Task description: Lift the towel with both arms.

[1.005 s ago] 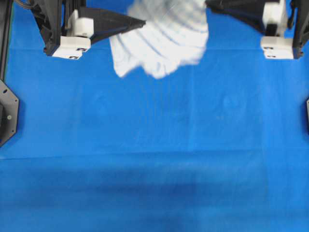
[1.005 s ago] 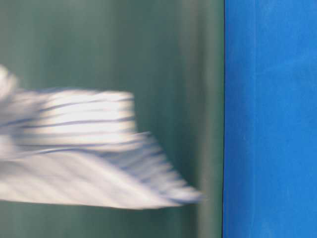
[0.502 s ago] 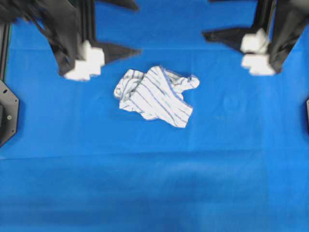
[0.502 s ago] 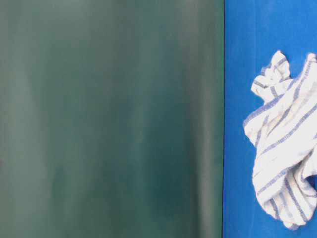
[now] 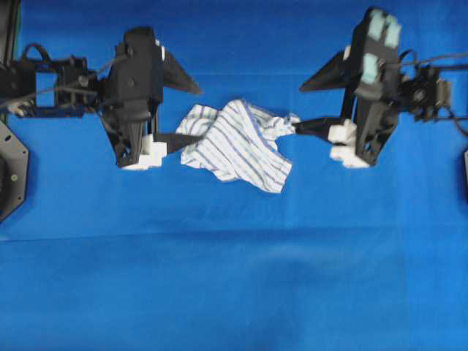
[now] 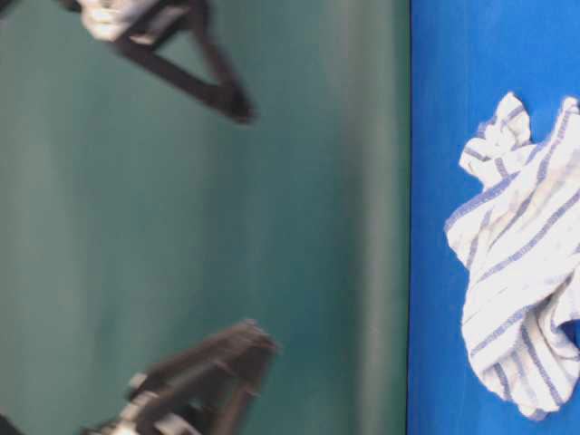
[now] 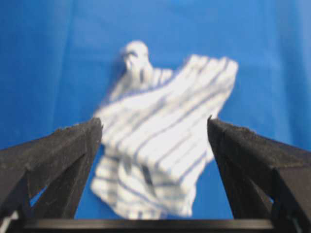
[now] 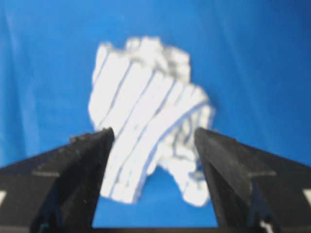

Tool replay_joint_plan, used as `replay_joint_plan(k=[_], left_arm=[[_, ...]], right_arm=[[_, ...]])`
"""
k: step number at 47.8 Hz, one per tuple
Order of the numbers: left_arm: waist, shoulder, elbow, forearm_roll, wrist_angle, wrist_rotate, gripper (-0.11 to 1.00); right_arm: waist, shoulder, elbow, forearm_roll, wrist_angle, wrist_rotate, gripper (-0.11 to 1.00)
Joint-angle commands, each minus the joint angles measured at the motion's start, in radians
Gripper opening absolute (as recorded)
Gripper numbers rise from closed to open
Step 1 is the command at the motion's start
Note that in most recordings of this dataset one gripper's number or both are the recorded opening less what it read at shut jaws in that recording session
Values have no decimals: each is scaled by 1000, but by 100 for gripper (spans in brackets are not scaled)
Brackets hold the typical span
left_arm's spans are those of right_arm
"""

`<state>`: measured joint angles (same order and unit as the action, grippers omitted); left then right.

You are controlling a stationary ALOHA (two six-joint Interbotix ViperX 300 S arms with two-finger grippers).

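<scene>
The towel (image 5: 238, 142) lies crumpled on the blue cloth, white with thin blue and grey stripes. My left gripper (image 5: 196, 113) is open at its left end, jaws spread wide, holding nothing. My right gripper (image 5: 300, 108) is open at its right end, also empty. In the left wrist view the towel (image 7: 165, 145) lies between and beyond the open left gripper (image 7: 154, 124). In the right wrist view the towel (image 8: 146, 131) lies likewise beyond the open right gripper (image 8: 154, 133). In the table-level view the towel (image 6: 521, 272) rests flat, and black fingers (image 6: 222, 95) hover off the surface.
The large plain blue cloth (image 5: 234, 278) covers the table. A black bracket (image 5: 11, 172) sits at the left edge and another (image 5: 465, 172) at the right edge. A green backdrop (image 6: 181, 227) fills most of the table-level view.
A second ago the towel was in mid-air between both grippers. It then dropped onto the cloth, and both arms have since come down to its two ends with jaws open.
</scene>
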<state>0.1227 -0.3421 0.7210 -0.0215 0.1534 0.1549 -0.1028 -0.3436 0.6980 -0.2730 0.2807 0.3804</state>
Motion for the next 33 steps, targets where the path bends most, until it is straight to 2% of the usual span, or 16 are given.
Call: replay_joint_plan(k=[1,18,33], left_arm=[[-3,3,32,0,-46,2,92],[-17,166,181,-2,-279,-2,92],[-17,370,178,-6,-394,-2,92]], right_arm=[[-6,38,11,-3,-55,9,67],[-8,256,41,23,-224,29,67],[17,426,25,67,-325,31,67]])
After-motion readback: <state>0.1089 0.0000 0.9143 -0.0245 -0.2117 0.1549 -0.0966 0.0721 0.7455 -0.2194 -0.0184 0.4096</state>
